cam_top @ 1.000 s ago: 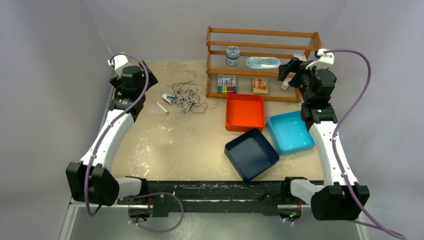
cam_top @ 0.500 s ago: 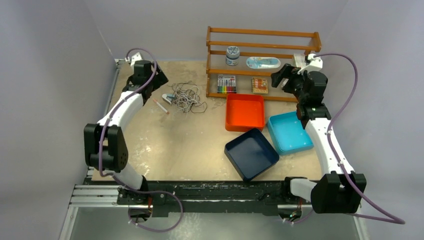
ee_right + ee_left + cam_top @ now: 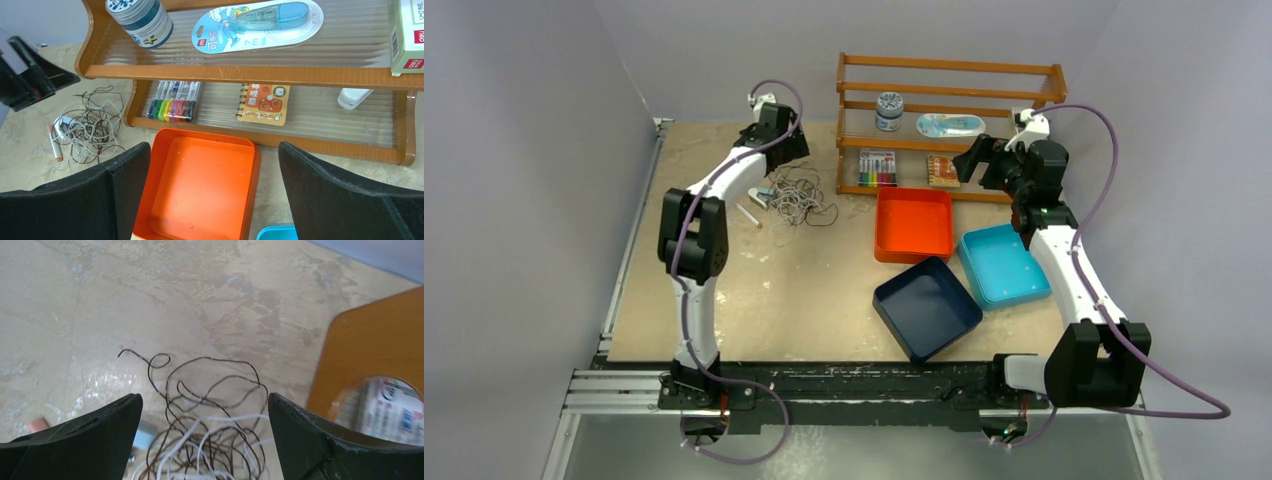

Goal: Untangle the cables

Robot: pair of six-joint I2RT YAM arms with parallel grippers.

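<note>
Cables (image 3: 200, 452) lie tangled between and below the spread fingers of the left gripper (image 3: 204, 400); light and springy, they probably suit pinching one outlying loop. Right gripper (image 3: 214, 150) gapes, well away.

Enclosed work cell, overhead view.
Plain pale grey walls (image 3: 514, 150) enclose a mottled beige surface (image 3: 784, 290); a wooden two-tier shelf rack (image 3: 951, 66) stands at its far edge. Lighting is even.

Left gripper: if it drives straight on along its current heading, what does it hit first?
Most likely the cables. In the wrist view, the tangle sits framed between the open fingers of the left gripper, with the table right under it. How far above them it is, I cannot tell.
</note>
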